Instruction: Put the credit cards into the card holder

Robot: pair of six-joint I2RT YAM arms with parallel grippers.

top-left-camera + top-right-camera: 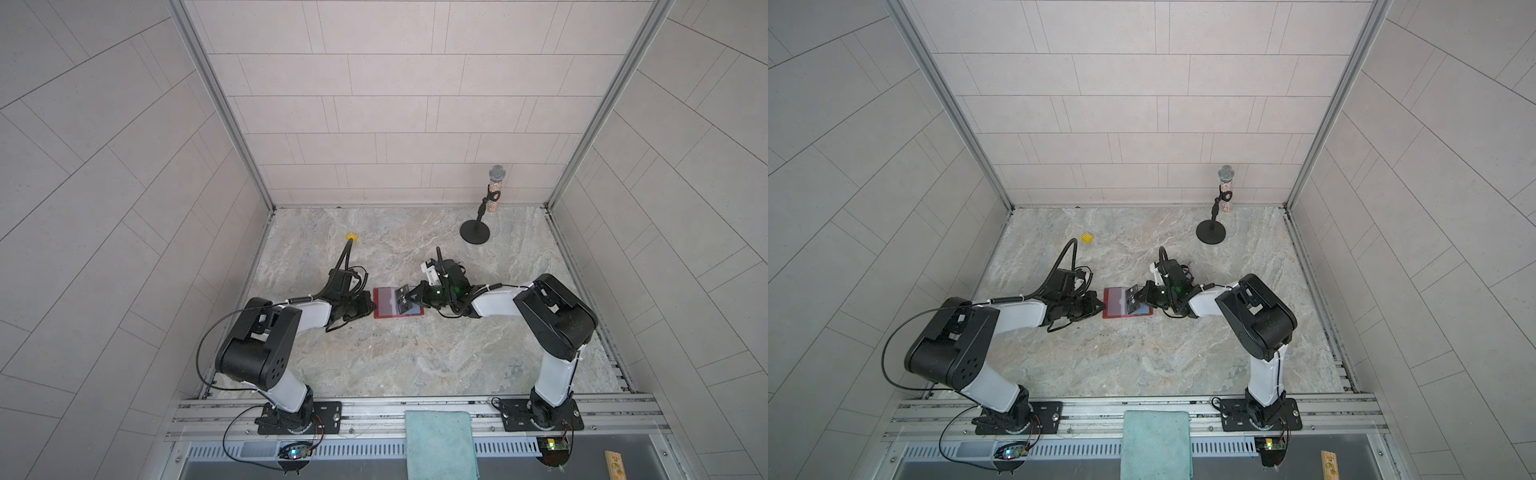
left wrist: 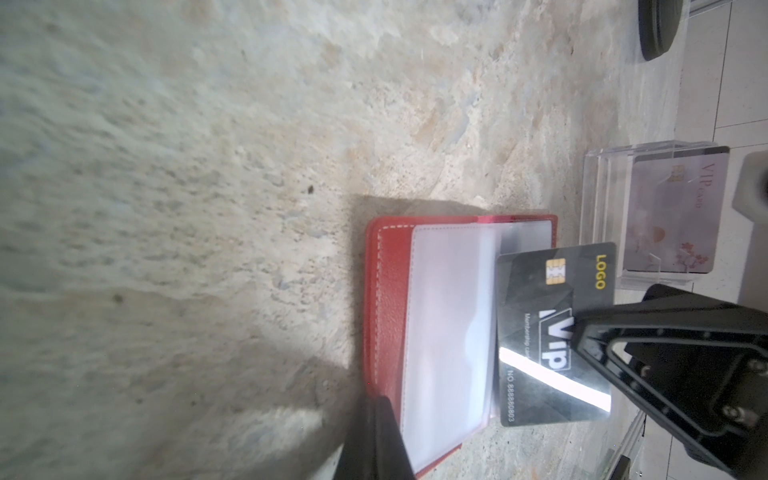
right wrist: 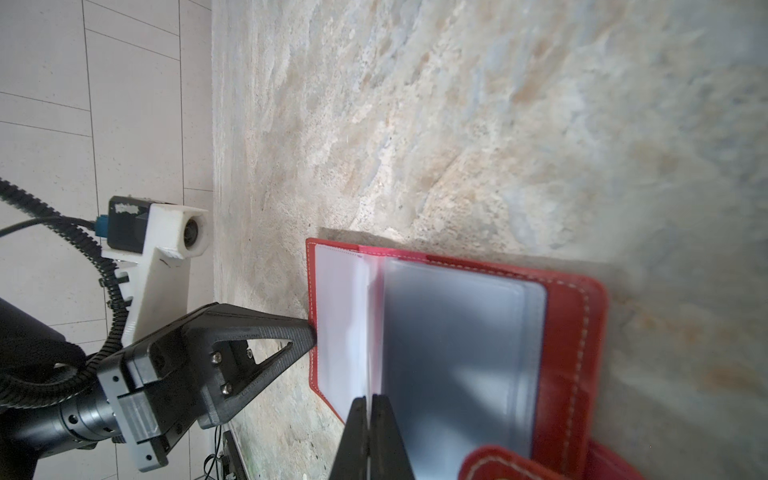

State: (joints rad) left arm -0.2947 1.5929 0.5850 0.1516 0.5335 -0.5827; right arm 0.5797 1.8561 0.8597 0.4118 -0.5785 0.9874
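The right gripper [image 2: 577, 330], pinching the black VIP card [image 2: 536, 291], is hovering over the open red card holder [image 2: 388, 291]. The closed, empty left gripper [image 3: 309, 331] is pressing its left edge. The next move calls for aligning the card with a clear sleeve [image 2: 449, 311].

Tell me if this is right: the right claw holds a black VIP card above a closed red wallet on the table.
Not quite: the red wallet lies open, not closed; the left wrist view shows its clear sleeves. The right gripper does hold the black VIP card above it.

The red card holder [image 1: 386, 304] lies open on the marble table [image 1: 415, 357]; the right pincer [image 1: 410, 297] grips a black credit card [image 1: 401, 300] over it.
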